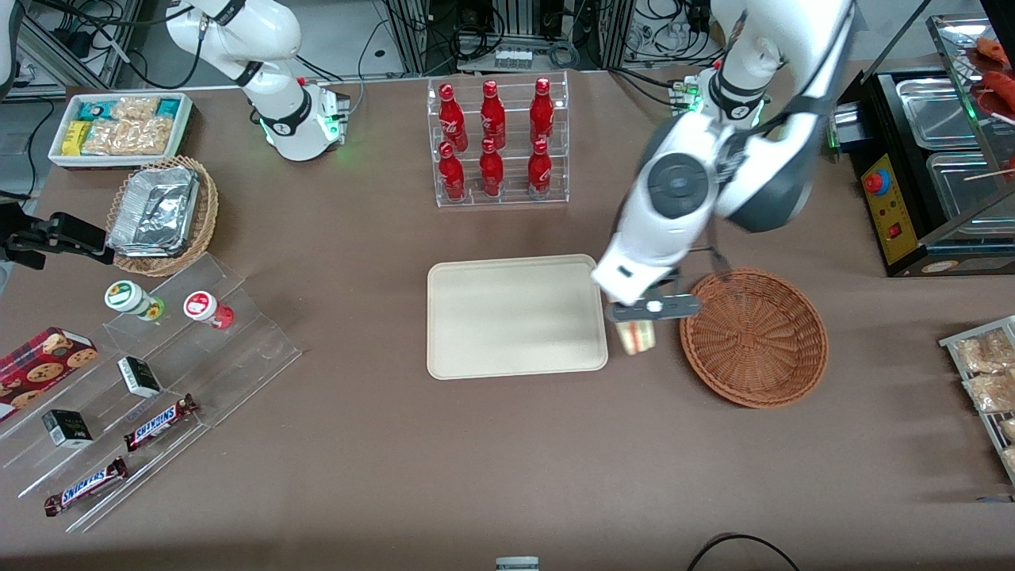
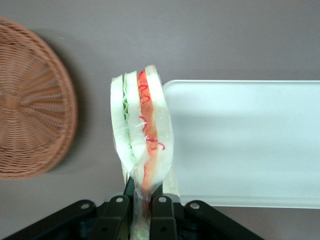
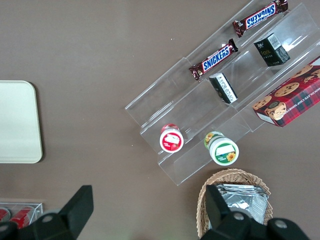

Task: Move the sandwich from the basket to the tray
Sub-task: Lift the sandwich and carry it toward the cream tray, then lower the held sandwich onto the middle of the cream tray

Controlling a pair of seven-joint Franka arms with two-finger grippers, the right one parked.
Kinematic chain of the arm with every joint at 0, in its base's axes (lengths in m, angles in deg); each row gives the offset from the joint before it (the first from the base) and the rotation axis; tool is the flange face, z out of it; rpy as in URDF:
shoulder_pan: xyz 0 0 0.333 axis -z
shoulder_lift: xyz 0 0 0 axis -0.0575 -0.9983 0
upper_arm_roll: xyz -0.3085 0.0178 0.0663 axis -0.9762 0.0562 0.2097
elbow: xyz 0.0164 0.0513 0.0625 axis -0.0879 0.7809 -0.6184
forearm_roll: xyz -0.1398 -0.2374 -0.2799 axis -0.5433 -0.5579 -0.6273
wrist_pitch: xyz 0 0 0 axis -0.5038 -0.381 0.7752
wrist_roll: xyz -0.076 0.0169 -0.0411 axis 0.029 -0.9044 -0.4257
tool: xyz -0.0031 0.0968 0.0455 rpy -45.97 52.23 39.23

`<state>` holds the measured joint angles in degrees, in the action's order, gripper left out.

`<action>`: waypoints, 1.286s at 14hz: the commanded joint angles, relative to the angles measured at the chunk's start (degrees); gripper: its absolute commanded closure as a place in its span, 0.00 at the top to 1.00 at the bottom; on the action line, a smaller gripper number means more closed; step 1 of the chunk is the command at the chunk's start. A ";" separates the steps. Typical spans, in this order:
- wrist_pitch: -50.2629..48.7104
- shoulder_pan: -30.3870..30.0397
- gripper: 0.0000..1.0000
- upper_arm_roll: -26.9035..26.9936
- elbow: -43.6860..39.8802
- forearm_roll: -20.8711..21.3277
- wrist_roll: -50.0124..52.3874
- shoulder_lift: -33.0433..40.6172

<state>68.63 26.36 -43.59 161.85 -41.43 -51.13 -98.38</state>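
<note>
My left gripper (image 1: 641, 316) is shut on the sandwich (image 1: 637, 336), a wrapped wedge of pale bread with green and red-orange filling. It hangs above the table in the gap between the cream-beige tray (image 1: 515, 316) and the round reddish-brown wicker basket (image 1: 753, 336). In the left wrist view the sandwich (image 2: 142, 135) stands out from between the black fingers (image 2: 116, 217), with the basket (image 2: 30, 100) on one side and the tray (image 2: 245, 142) on the other. The basket and the tray hold nothing.
A clear rack of red bottles (image 1: 498, 141) stands farther from the front camera than the tray. A black warmer cabinet (image 1: 928, 166) and a rack of bagged snacks (image 1: 987, 373) are at the working arm's end. Acrylic snack shelves (image 1: 135, 381) and a tan basket of foil trays (image 1: 162, 214) lie toward the parked arm's end.
</note>
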 commanded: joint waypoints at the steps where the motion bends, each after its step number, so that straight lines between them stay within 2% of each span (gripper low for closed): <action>1: -1.07 3.64 0.00 0.84 -6.30 -0.40 1.56 -5.70; 4: 0.07 5.84 0.00 -0.47 -8.49 -0.49 1.56 -9.47; 9: 1.29 6.20 0.00 -5.13 -15.18 -0.40 1.73 -17.56; 18: 7.63 10.33 0.00 -5.31 -14.75 0.39 1.47 -24.16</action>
<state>76.24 36.05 -49.38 148.92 -41.47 -50.19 -121.17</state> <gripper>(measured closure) 0.859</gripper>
